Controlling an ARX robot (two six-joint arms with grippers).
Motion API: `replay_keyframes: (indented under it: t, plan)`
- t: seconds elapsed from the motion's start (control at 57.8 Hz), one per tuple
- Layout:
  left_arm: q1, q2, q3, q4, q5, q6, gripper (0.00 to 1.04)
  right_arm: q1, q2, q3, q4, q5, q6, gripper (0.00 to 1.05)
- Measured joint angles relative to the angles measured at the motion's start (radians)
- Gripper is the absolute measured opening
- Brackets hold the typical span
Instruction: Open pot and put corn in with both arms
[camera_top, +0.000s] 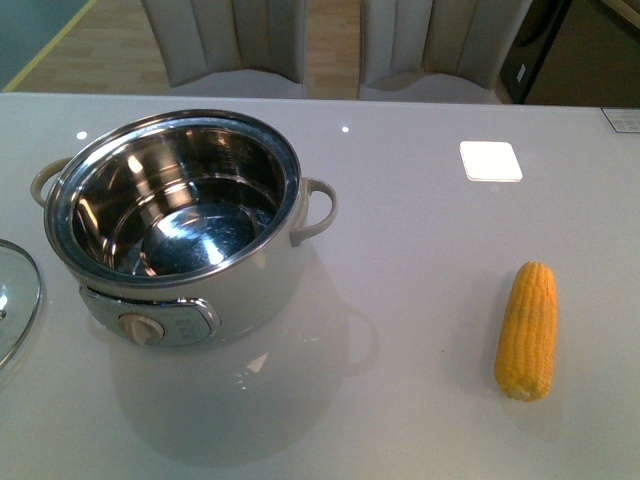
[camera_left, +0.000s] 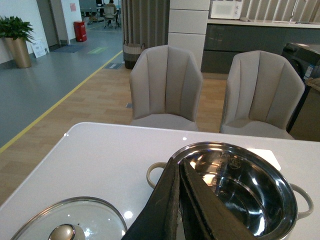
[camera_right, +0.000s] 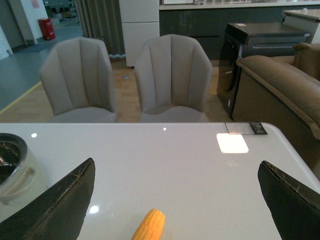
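The cream-white pot (camera_top: 190, 270) stands uncovered on the left of the white table, its steel interior empty. Its glass lid (camera_top: 15, 300) lies flat to the left of it. The yellow corn (camera_top: 528, 330) lies on the table at the right, lengthwise toward me. No arm shows in the front view. In the left wrist view my left gripper (camera_left: 177, 167) is shut with nothing in it, above the pot (camera_left: 240, 192) and beside the lid (camera_left: 70, 225). In the right wrist view my right gripper (camera_right: 177, 172) is wide open, with the corn (camera_right: 149, 226) tip low between its fingers.
Two beige chairs (camera_top: 340, 45) stand behind the table's far edge. A bright white square (camera_top: 490, 160) of light reflects on the tabletop at the back right. A brown sofa (camera_right: 285, 85) and a dark cabinet (camera_right: 260, 45) stand beyond the table's right side.
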Motion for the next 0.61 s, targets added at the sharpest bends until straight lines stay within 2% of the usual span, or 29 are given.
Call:
replay_keyframes:
  t: [0.069,0.104,0.605]
  plan:
    - [0.000,-0.002,0.000,0.000,0.000,0.000,0.03,0.000,0.000,0.000,0.000,0.000,0.000,0.96]
    - [0.000,-0.002,0.000,0.000,0.000,0.000,0.07,0.000,0.000,0.000,0.000,0.000,0.000,0.96]
    - [0.000,-0.002,0.000,0.000,0.000,0.000,0.98,0.000,0.000,0.000,0.000,0.000,0.000,0.96]
